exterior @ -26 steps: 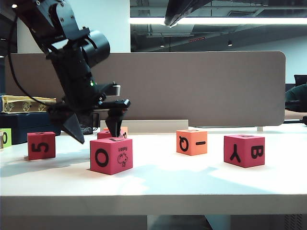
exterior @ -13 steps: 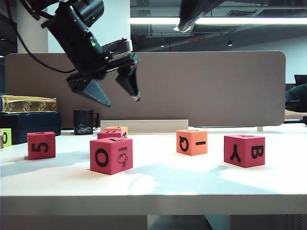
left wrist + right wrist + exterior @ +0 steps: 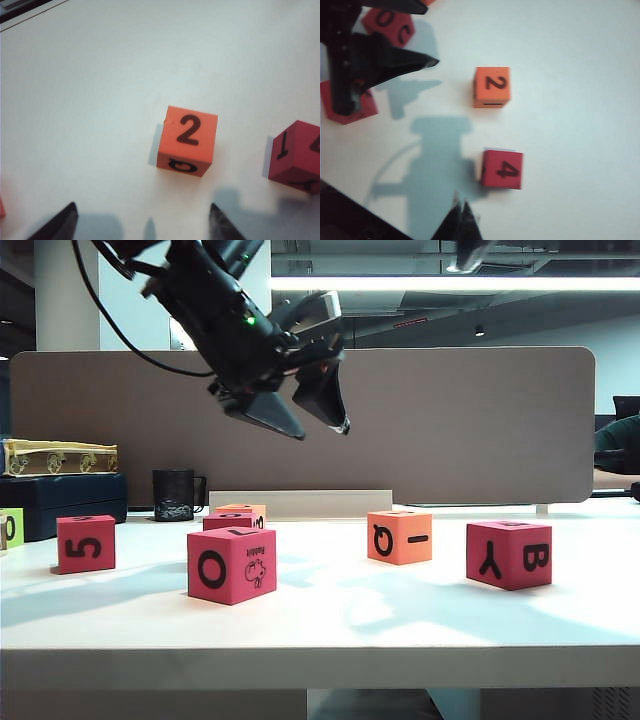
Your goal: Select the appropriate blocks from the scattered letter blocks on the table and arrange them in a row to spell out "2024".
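Left gripper (image 3: 300, 415), jaws apart & empty, hangs high above the table (image 3: 330, 625); the orange "2" block (image 3: 187, 140) lies ahead between its tips. Right gripper (image 3: 461, 216), jaws together, sits nearer the red "4" block (image 3: 502, 169).

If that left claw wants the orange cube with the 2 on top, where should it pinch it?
Probably from straight above, pinching two opposite side faces. The orange cube sits flat on the table with the 2 upward and clear space on all sides, the red cube well apart. The left gripper hangs higher up and short of it, fingers spread wider than the cube, so they should slip down either side.
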`<control>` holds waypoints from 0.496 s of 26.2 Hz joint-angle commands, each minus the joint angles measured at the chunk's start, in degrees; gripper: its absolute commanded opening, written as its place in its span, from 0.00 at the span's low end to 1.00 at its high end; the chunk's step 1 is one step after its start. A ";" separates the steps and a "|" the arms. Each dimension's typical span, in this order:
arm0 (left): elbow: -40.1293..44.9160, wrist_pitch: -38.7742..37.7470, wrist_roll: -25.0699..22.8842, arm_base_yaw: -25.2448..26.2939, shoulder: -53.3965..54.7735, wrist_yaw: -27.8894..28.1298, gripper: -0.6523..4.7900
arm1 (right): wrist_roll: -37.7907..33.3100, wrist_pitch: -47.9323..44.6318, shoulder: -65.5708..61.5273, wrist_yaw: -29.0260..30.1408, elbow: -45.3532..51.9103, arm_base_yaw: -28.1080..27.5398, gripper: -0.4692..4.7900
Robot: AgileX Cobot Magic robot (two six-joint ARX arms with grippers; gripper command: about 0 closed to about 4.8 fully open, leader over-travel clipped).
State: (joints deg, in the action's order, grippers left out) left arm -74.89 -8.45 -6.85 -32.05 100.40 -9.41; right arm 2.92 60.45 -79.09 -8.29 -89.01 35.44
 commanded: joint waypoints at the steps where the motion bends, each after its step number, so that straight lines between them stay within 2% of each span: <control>1: -0.85 2.45 -1.40 -0.50 2.05 0.11 0.79 | 0.20 0.94 0.44 -2.32 -0.57 -0.74 0.09; 5: -3.50 1.55 -1.73 -0.96 5.53 -2.73 0.83 | 0.20 1.57 0.48 -2.12 -0.57 -1.11 0.09; 6: -5.38 0.72 -1.73 -1.14 7.37 -4.92 0.93 | 0.20 1.70 0.48 -2.12 -0.57 -1.11 0.09; 8: -8.22 -0.04 -1.73 -1.66 9.86 -4.83 1.00 | 0.17 2.12 0.48 -2.12 -0.57 -1.09 0.09; 13: -12.48 -1.36 -1.70 -2.12 13.31 -4.96 1.00 | 0.17 3.69 0.48 -2.14 -0.57 -1.09 0.09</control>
State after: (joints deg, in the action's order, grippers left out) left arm -86.17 -9.23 -8.36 -34.11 113.12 -14.04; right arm 2.92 63.72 -78.89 -10.41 -89.30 34.26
